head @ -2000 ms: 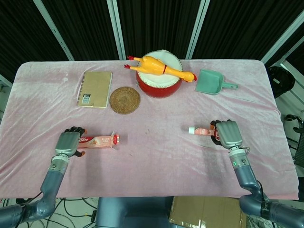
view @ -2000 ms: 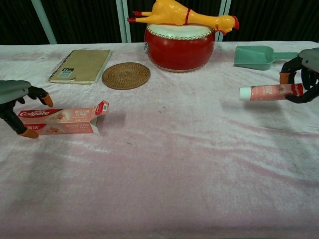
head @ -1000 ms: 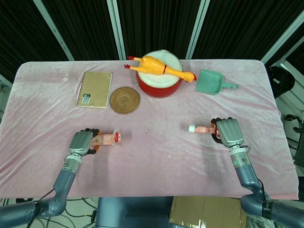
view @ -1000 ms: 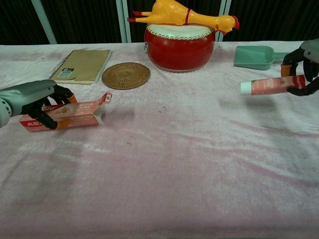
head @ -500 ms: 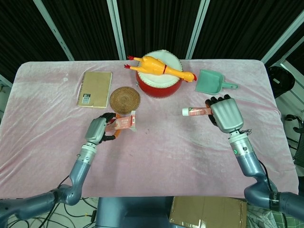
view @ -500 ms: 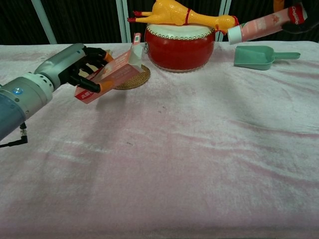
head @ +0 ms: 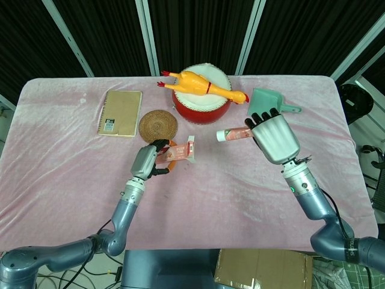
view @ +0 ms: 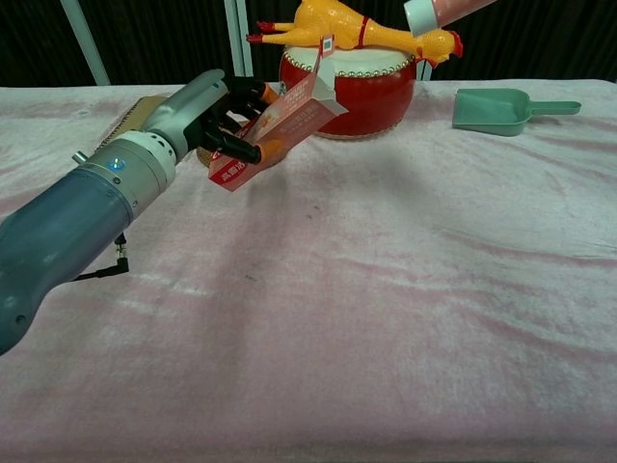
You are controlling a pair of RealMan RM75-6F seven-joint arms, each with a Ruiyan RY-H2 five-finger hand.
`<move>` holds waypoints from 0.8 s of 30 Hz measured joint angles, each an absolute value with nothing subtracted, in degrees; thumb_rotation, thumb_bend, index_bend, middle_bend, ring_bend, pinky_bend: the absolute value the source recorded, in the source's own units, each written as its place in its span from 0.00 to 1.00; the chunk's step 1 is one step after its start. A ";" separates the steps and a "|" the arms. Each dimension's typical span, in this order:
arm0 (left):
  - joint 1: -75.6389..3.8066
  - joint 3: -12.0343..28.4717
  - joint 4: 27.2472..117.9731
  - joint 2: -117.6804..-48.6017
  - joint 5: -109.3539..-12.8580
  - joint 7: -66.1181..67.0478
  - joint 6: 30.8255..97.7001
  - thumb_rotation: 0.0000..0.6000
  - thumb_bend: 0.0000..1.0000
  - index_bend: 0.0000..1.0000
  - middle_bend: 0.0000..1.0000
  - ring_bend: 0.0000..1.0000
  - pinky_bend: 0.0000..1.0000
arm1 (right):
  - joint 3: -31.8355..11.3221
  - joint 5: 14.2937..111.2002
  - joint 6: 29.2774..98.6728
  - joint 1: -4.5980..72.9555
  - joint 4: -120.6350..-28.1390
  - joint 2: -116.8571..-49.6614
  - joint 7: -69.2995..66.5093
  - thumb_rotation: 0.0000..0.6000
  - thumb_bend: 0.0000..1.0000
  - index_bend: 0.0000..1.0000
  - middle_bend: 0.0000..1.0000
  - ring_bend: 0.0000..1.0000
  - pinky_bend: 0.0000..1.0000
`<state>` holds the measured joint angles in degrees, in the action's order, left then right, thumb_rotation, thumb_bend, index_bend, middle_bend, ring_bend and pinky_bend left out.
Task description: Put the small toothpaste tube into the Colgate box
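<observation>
The left robot hand (head: 146, 161) grips the Colgate box (head: 178, 151) above the table (head: 60, 168), open flap toward 3 o'clock. The right robot hand (head: 274, 136) holds the small toothpaste tube (head: 233, 134), cap toward 9 o'clock, near the flap.

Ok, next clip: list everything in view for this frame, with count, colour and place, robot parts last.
Colgate box: 1, red and pink, held off the table left of centre, open flap toward the tube.
Toothpaste tube: 1, pink with white cap, held in the air right of centre, cap toward the box.
Drum: 1, red with white top, back centre.
Rubber chicken: 1, yellow, lying across the drum.
Notebook: 1, tan, spiral-bound, back left.
Coaster: 1, brown woven, round, right of the notebook.
Dustpan: 1, teal, back right.
Tablecloth: 1, pink, covering the table.
Left hand: 1, grey, grips the box.
Right hand: 1, grey, holds the tube.
</observation>
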<state>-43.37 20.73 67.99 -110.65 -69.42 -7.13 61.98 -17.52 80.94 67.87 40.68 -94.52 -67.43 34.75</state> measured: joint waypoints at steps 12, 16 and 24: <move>-43.57 22.12 67.55 -111.89 -69.44 -10.39 63.77 1.00 0.43 0.40 0.33 0.23 0.33 | -16.39 83.27 67.19 42.48 -95.35 -67.46 38.20 1.00 0.39 0.65 0.60 0.56 0.52; -43.70 22.19 67.14 -112.40 -69.52 -11.20 63.88 1.00 0.42 0.40 0.33 0.24 0.33 | -16.21 83.35 67.17 42.80 -95.49 -67.69 39.24 1.00 0.39 0.65 0.60 0.56 0.52; -44.04 21.87 67.31 -113.37 -69.23 -10.75 63.67 1.00 0.42 0.40 0.33 0.24 0.33 | -15.90 83.48 67.01 43.54 -95.79 -68.34 41.06 1.00 0.39 0.65 0.60 0.56 0.52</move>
